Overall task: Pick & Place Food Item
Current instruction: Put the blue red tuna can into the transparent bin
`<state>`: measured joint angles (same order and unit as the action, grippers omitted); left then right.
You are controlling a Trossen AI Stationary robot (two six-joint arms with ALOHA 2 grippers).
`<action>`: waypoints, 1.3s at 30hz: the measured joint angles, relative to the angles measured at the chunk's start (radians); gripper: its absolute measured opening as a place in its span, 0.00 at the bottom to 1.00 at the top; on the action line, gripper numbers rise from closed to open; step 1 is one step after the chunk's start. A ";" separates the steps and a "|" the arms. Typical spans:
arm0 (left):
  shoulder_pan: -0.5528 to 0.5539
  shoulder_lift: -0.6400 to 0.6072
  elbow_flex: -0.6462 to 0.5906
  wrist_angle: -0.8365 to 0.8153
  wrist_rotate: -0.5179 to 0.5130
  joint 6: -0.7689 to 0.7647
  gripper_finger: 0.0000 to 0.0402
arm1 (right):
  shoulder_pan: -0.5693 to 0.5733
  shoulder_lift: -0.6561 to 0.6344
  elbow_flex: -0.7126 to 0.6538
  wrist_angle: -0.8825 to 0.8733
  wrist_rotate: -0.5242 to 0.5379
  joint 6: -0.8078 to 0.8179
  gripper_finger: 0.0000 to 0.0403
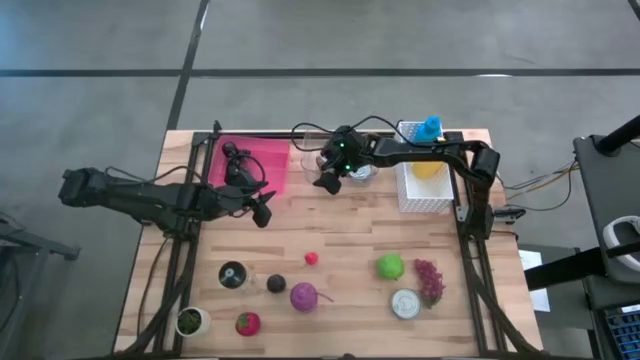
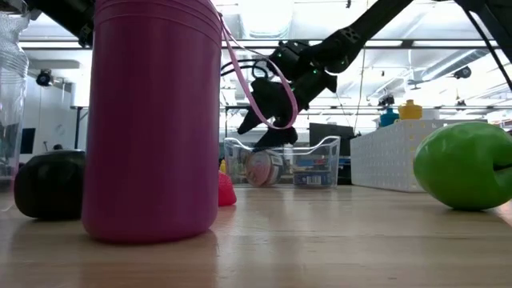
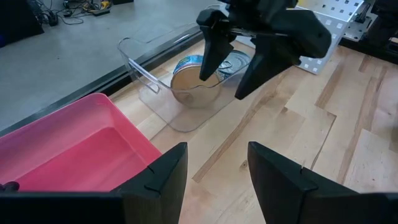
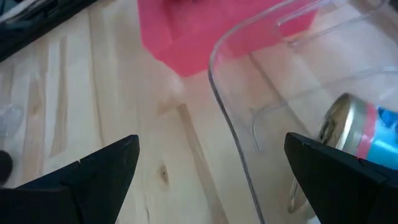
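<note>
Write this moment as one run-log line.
right gripper: open, over clear bin | can: inside bin | left gripper: open, empty, beside pink tray

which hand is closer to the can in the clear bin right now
Right. The right hand hangs open just above the can in the clear bin; the left hand is farther off, near the pink tray.

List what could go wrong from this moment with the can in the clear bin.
1. The right end effector hangs open just above the clear bin; lowering off-centre, a finger could strike the thin rim and shove or tip the bin.
2. The can lies on its side in the bin, so it may roll when touched.
3. The left end effector, open near the pink tray, points toward the right arm; moving forward risks a collision.
</note>
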<state>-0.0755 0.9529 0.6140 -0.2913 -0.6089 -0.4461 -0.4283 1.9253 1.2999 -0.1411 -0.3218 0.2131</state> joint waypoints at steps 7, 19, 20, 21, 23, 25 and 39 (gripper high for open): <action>0.000 0.000 0.000 0.000 0.000 0.000 0.43 | -0.014 0.006 0.000 0.003 0.013 0.002 0.99; 0.000 0.000 0.000 0.000 0.000 0.000 0.42 | -0.035 -0.006 0.000 0.006 0.132 -0.003 0.99; 0.000 0.000 0.000 0.000 0.000 0.000 0.42 | -0.039 -0.003 0.000 0.006 0.134 -0.003 0.99; 0.000 0.000 0.000 0.000 0.000 0.000 0.42 | -0.041 0.000 0.000 0.006 0.135 -0.003 0.99; 0.000 0.000 0.000 0.000 0.000 0.000 0.43 | -0.046 0.004 0.000 0.007 0.138 -0.004 0.99; 0.000 0.000 0.000 0.000 0.000 0.000 0.43 | -0.054 0.006 0.000 0.024 0.139 -0.007 0.99; 0.000 0.000 0.000 0.000 0.000 0.000 0.43 | -0.093 0.015 0.000 0.125 0.142 -0.009 0.99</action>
<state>-0.0755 0.9531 0.6140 -0.2913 -0.6089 -0.4461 -0.5215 1.9404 1.2999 -0.0166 -0.1802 0.2036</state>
